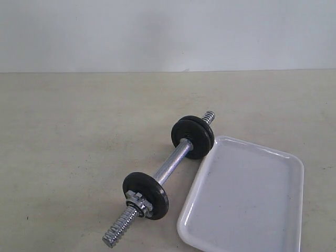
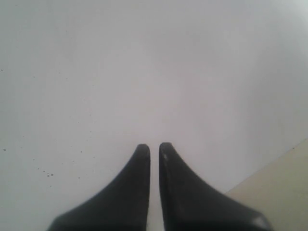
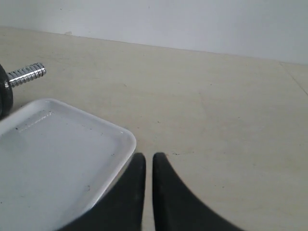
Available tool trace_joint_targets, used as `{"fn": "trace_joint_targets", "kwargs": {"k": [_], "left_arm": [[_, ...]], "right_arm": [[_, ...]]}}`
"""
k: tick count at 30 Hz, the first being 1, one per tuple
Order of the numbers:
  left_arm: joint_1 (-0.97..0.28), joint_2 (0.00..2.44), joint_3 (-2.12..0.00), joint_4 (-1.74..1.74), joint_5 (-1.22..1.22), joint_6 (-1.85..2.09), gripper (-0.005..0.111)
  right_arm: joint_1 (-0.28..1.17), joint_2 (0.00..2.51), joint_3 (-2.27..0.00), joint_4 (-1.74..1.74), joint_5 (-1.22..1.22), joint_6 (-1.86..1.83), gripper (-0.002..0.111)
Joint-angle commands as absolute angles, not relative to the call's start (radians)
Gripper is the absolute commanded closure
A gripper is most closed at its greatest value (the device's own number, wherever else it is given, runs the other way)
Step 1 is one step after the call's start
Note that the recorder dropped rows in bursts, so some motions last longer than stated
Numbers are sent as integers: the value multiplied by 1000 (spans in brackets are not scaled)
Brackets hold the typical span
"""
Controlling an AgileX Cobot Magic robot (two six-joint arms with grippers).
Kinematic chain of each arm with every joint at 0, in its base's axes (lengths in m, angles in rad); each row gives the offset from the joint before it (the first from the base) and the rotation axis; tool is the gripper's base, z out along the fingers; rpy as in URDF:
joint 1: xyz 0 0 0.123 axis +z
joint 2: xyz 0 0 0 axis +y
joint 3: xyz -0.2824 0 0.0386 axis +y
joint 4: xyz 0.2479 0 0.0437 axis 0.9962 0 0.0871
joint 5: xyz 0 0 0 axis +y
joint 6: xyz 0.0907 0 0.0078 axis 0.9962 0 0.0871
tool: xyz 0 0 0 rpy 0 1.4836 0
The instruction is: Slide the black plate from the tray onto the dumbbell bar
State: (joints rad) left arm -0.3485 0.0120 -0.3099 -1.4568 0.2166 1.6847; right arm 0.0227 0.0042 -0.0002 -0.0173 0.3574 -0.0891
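Note:
The chrome dumbbell bar lies slanted on the table. Two black plates sit together at its far end, one black plate at its near end behind a silver star nut. The white tray lies to the right of the bar with nothing in it. Neither gripper shows in the exterior view. My left gripper is shut, nothing between its fingers, facing a plain white surface. My right gripper is shut and holds nothing, beside a corner of the tray; a threaded bar end shows beyond.
The beige tabletop runs back to a white wall. In the left wrist view a strip of beige table shows at one corner. The tray reaches the lower edge of the exterior view.

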Motion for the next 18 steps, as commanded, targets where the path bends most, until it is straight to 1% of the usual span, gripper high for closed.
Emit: {"fn": "trace_joint_targets", "kwargs": {"k": [1, 18], "left_arm": [[-346, 7, -307, -1461, 206, 1675, 102], [-346, 7, -307, -1461, 206, 1675, 102]], "right_arm": [[20, 0, 0, -23, 357, -107, 104], [20, 0, 0, 0, 341, -105, 104]]}}
